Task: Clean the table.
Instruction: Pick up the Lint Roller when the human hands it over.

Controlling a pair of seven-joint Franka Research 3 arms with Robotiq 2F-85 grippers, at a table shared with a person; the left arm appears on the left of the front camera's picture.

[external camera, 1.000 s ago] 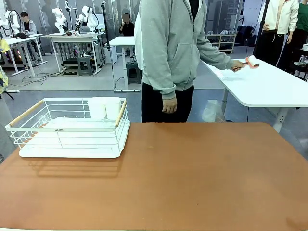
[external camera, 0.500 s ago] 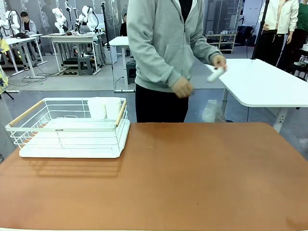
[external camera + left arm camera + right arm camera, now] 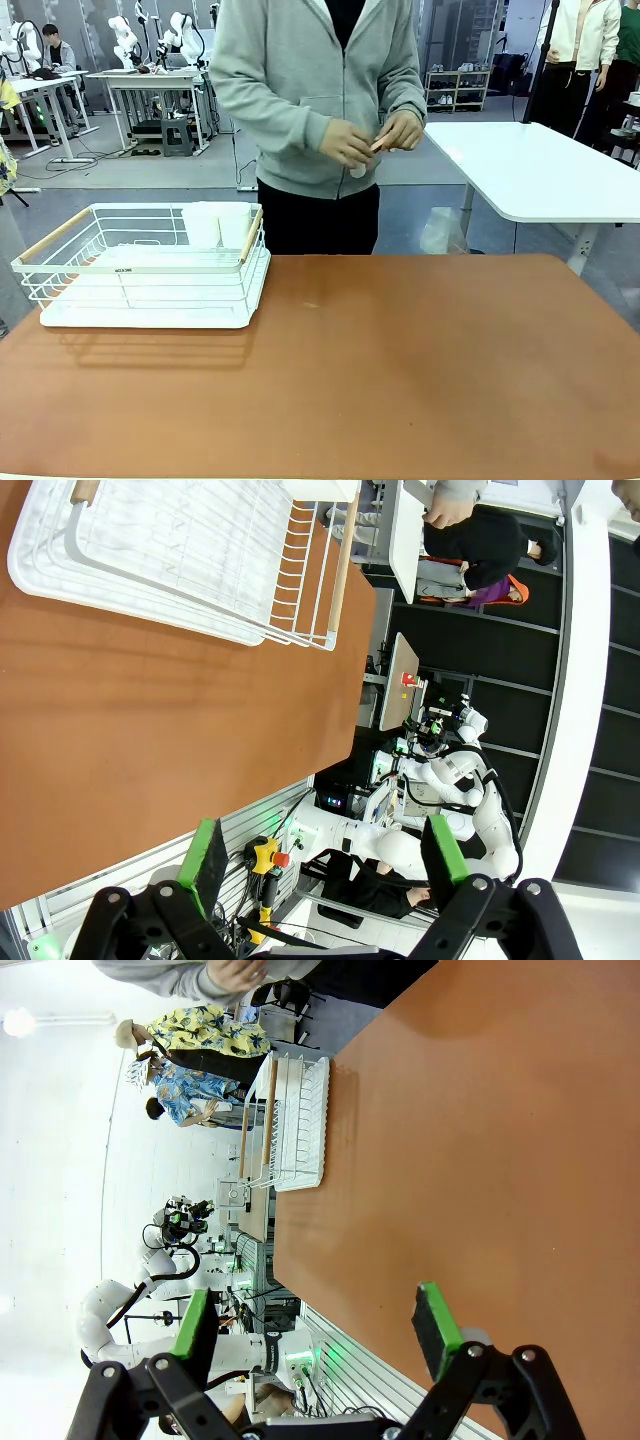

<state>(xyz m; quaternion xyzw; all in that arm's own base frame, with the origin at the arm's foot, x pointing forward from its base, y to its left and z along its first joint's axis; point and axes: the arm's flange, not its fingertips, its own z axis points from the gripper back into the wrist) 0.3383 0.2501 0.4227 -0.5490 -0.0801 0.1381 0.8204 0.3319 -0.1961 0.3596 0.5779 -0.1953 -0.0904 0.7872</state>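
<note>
**Position of the work surface.** The desk [image 3: 400, 370] is the thing to be cleaned. Its long axis runs left to right across the front view. A white wire rack [image 3: 150, 265] stands on its far-left part, on the left arm's side. The centre and the whole right part are bare brown top.

**Left hand.** The left hand [image 3: 322, 830] is spread, with nothing between its green pads. It hangs above the desk [image 3: 150, 730] near the robot's edge, and the rack [image 3: 200, 560] lies ahead of it.

**Right hand.** The right hand [image 3: 312, 1295] is likewise spread and empty. Bare desk [image 3: 450, 1140] stretches ahead of it, with the rack [image 3: 295, 1125] well apart on the far side.

**Person.** A person stands at the far edge, about mid-length. The person's hands [image 3: 375, 140] are at belly height, above the desk and not touching it. They hold a small tool [image 3: 368, 158] with a pale head and an orange part; its kind cannot be told.

**Deciding relation.** The tool sits over the far edge, between the arms and slightly right of centre. The right arm is probably the better placed for a handover. Open surface lies right of the rack.
</note>
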